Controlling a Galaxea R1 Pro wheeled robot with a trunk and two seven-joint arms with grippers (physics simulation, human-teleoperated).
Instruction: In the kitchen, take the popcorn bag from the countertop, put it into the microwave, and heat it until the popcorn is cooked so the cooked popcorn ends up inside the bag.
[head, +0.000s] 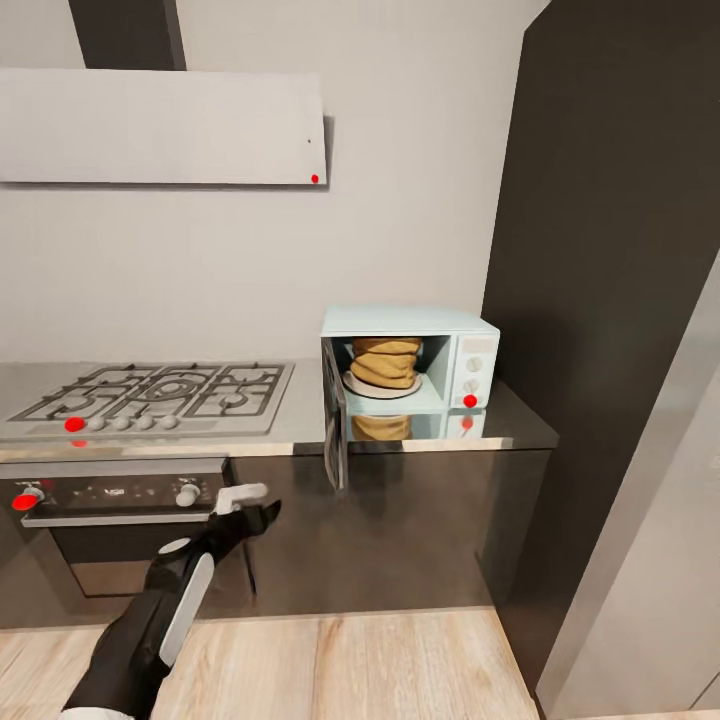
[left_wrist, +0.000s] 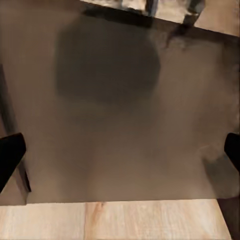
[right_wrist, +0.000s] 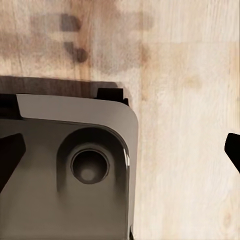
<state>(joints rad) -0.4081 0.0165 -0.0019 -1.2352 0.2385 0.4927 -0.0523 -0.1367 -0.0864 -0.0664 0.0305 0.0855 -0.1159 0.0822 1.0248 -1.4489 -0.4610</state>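
We're seeing the squat tan-yellow paper popcorn bag (head: 386, 362) sitting inside the open mint-blue retro microwave (head: 462, 350) at the glossy grey tabletop's (head: 520, 425) right end. Our left pincer (head: 262, 508) is hanging spread wide, holding nothing; right pincer (right_wrist: 120, 150) too.

The microwave (head: 410, 372) stands on the tabletop (head: 520, 428) at frame centre-right, door open. The popcorn bag (head: 385, 362) sits inside it on a plate (head: 381, 388). The gas hob (head: 150, 397) lies left; the oven (head: 115, 530) sits below it.
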